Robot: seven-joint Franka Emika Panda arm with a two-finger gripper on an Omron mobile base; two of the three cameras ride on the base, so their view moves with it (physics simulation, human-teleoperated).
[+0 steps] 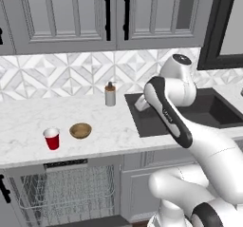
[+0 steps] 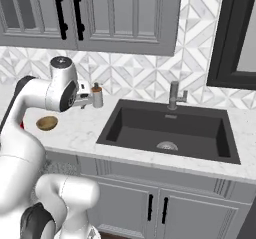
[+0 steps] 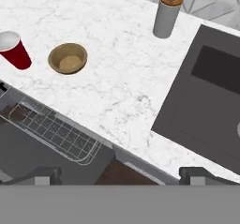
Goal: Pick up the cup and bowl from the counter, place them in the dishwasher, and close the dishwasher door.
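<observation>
We see the bench [image 1: 118,126] first, a long white marbled top w/ the dark sink [image 2: 170,130] sunk in at its 3 o'clock end in the left base view. Under its front edge the dishwasher [image 1: 64,183] stands open, wire rack [image 3: 56,134] showing, door dropped down out of frame.

Next the arm, folded high over the sink edge. The hand [image 3: 120,174] is released, tips spread wide at the bottom of the hand view, nothing between them, well above the bench.

Smaller things: soap bottle [image 1: 110,94] at 12 o'clock near the wall, apart from the rest. The bowl [image 1: 80,130] sits near the front edge; the cup [image 1: 52,138] stands upright just beside it at its 9 o'clock, not touching.

Step in hand, as we judge it: reach for the first pick, prob. the cup or bowl. Nothing is in the rack yet, so the task looks barely begun.

To do it well:
- swing toward 10 o'clock in the hand view, stay high till over the target
- cup: come down w/ tips straddling the rim, keep clear of the bowl
- bowl: pinch one wall, it's shallow
- avoid nudging either one off the front edge
</observation>
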